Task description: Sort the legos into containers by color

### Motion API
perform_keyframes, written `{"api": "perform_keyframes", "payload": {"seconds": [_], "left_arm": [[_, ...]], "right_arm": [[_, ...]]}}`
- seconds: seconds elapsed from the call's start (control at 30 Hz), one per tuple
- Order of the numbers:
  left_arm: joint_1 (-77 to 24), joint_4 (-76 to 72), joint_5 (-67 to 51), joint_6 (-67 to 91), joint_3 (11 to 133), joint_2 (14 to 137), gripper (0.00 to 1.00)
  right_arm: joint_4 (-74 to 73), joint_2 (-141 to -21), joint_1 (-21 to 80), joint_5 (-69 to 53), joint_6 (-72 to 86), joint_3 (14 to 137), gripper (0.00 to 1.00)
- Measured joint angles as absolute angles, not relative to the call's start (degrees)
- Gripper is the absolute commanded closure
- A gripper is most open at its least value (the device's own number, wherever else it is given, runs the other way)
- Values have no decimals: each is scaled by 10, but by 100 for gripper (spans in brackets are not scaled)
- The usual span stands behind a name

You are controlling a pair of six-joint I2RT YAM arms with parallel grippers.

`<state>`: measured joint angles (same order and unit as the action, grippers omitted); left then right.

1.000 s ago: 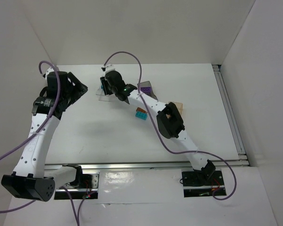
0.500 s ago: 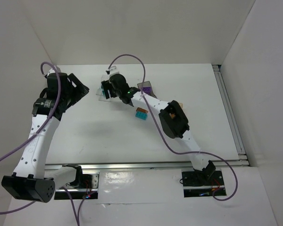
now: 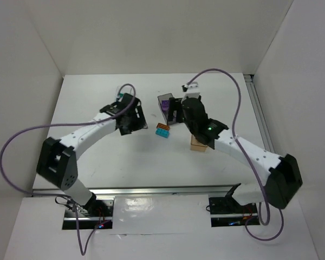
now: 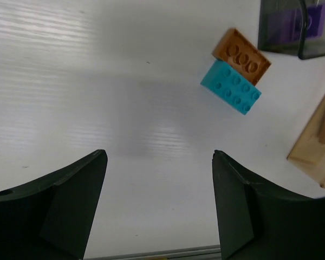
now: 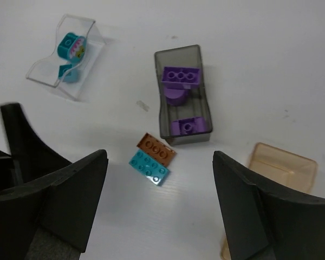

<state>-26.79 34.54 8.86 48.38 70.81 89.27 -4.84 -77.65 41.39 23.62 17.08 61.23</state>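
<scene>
Hovering over the white table [image 4: 97,81], both arms point at the same small patch, and that is what worries me. The left gripper [image 4: 158,157] has its fingers spread wide with nothing between them. The right gripper [image 5: 160,157] is just as wide and also holds nothing.

Between the arms lie the last two loose legos, an orange-brown brick [image 4: 241,52] and a teal brick [image 4: 231,86], flat, only the teal one studs up, and touching along one long side. If either gripper closes on one, I expect it would drag or flick the other, or pinch both so two colours travel together. If both arms reach in at once, they could knock into each other or bump the bins.

The smoky grey bin [image 5: 161,97], just beyond the pair, holds the purple bricks [image 5: 181,76]. The clear bin [image 5: 46,76], further off, holds teal pieces [image 5: 71,46]. The orange-tan bin [image 5: 284,165] sits near the pair, and the part of it I can see has an orange-brown brick in it.
</scene>
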Motion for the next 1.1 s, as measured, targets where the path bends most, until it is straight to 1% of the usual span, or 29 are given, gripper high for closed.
{"api": "perform_keyframes", "payload": {"seconds": [0.07, 0.1, 0.13, 0.27, 0.4, 0.5, 0.6, 0.8, 1.1], "left_arm": [[-307, 343, 95, 489, 731, 950, 10], [-328, 343, 100, 494, 751, 980, 6], [-344, 342, 105, 496, 773, 1011, 5], [-386, 343, 116, 500, 863, 1107, 5], [-395, 350, 128, 515, 918, 1154, 6], [-399, 362, 145, 528, 966, 1186, 10], [-402, 375, 165, 542, 1001, 1213, 12], [-406, 396, 185, 560, 1003, 1234, 15], [-407, 403, 208, 572, 952, 1233, 16]], "right_arm": [[-63, -733, 403, 251, 179, 594, 13], [-73, -714, 397, 258, 184, 587, 13], [-83, -697, 391, 265, 187, 582, 13], [-117, -651, 365, 283, 196, 563, 12], [-140, -638, 343, 283, 200, 549, 12], [-152, -638, 329, 277, 200, 545, 11], [-156, -638, 318, 269, 199, 542, 11], [-161, -637, 299, 250, 199, 531, 11], [-162, -634, 281, 221, 199, 519, 11]]}}
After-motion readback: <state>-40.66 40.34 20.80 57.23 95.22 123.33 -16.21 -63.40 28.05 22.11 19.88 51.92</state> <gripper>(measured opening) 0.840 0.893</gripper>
